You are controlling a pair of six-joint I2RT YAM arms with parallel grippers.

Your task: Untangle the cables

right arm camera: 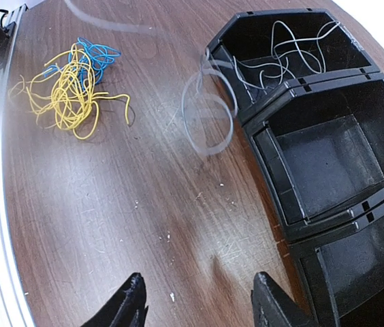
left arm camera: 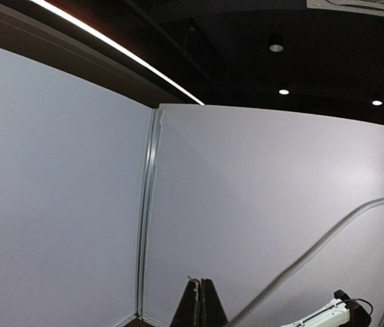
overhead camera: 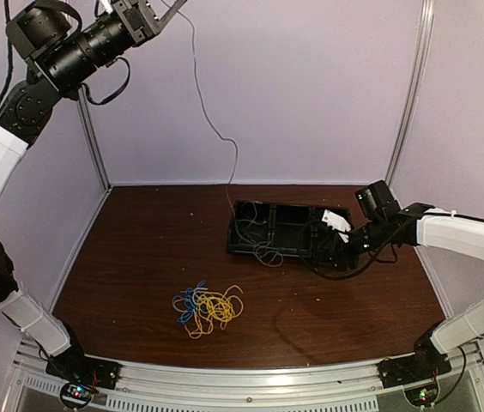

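- cables (overhead camera: 208,306), top view: yellow and blue lie knotted on the table (overhead camera: 130,257), well apart from the tray (overhead camera: 293,230); grey cable (overhead camera: 236,159) rises from the tray's left compartment to the raised left gripper (overhead camera: 163,10), likely lifted to draw it free.
- left wrist: fingers (left arm camera: 190,313) pressed together, only wall (left arm camera: 56,170) behind; a blurred grey line passes nearby, so the grip on the grey cable is judged from the top view.
- right wrist: right gripper (right arm camera: 202,306) wide open, empty, hovers beside tray, probably to steady it; grey loops spill over the rim.
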